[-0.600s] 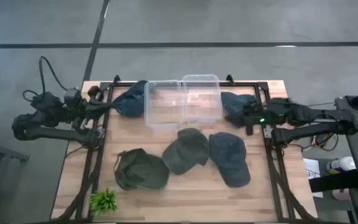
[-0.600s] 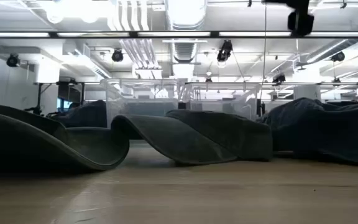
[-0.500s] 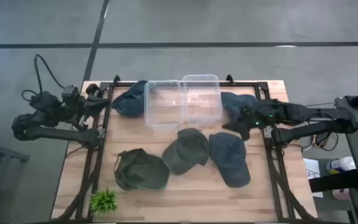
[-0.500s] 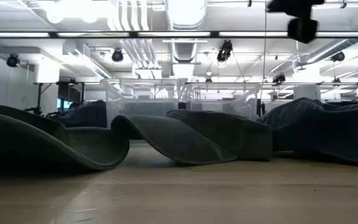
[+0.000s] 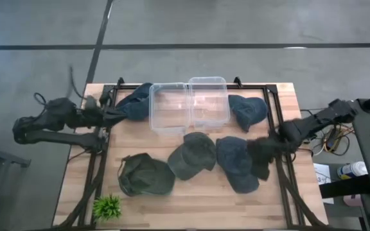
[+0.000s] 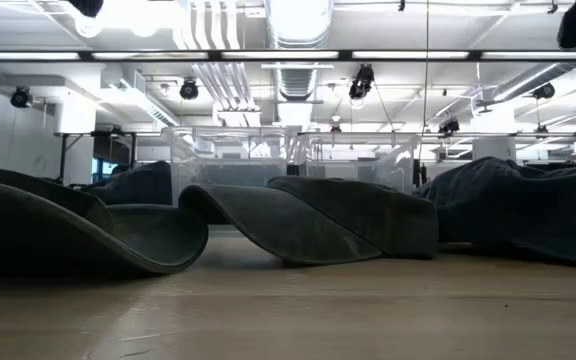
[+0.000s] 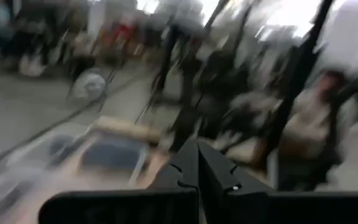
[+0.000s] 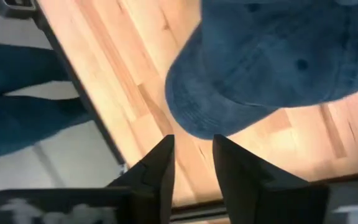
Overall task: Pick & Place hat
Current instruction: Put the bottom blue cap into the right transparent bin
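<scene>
Swinging away from the dark cap at the upper right of the bench, the right claw [image 5: 262,157] now hangs low in the right half of the high view, over the right edge of the blue cap [image 5: 237,163]. Its fingers stand narrowly parted with nothing between them. In the right wrist view the claw [image 8: 192,163] points at bare wood, with the blue cap's brim [image 8: 229,112] just beyond the fingertips. A straight descent from here would probably close on the bench [image 5: 191,199] or only nick the brim, and a thin pinch of soft cloth could slip out on the lift. The arm is also blurred, so an overshoot toward the frame rail is possible. Off at the left of the high view, the left claw [image 5: 117,110] is closed, near another blue cap [image 5: 135,102] beside the clear bin [image 5: 189,102].
</scene>
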You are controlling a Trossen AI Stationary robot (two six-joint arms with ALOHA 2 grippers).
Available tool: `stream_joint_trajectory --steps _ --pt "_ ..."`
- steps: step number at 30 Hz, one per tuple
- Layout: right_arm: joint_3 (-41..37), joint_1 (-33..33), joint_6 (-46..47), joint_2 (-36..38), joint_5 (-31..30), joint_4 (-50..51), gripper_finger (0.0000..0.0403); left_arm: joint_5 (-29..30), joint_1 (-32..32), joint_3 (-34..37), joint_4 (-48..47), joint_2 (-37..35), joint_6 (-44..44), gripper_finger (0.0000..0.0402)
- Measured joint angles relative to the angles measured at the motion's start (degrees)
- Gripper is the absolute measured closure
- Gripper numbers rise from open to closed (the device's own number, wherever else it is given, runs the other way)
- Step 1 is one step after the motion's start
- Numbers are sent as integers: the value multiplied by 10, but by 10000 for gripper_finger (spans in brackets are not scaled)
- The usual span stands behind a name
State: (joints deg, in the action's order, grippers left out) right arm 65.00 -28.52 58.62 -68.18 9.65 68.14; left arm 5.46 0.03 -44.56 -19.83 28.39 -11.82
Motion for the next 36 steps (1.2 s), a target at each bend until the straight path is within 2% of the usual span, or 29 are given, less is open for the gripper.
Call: stream_joint_trajectory --steps 3,6,9,12,16,18,23,28,36 --pt "30 -90 10 -53 -46 -5 278 16 0 8 -47 16 -1 401" --pt "43 -161 -21 -118 -51 -39 266 15 0 25 -52 26 -1 401" --pt "51 -204 -45 -195 -46 -42 256 15 0 37 -52 33 -4 401" --pt "74 -220 -11 -262 -56 -10 249 15 0 38 -49 41 -27 401" --pt "107 -250 53 -324 -161 14 236 15 0 38 -36 45 -33 401" --pt "116 -265 80 -347 -190 16 226 15 0 38 -30 45 -33 401" --pt "126 -302 118 -396 -207 31 190 15 0 38 -15 52 -43 401" --pt "126 -323 173 -431 -255 79 153 15 0 38 -16 61 -65 401" --pt "118 -326 146 -520 -297 103 120 15 0 38 -16 84 -69 401"
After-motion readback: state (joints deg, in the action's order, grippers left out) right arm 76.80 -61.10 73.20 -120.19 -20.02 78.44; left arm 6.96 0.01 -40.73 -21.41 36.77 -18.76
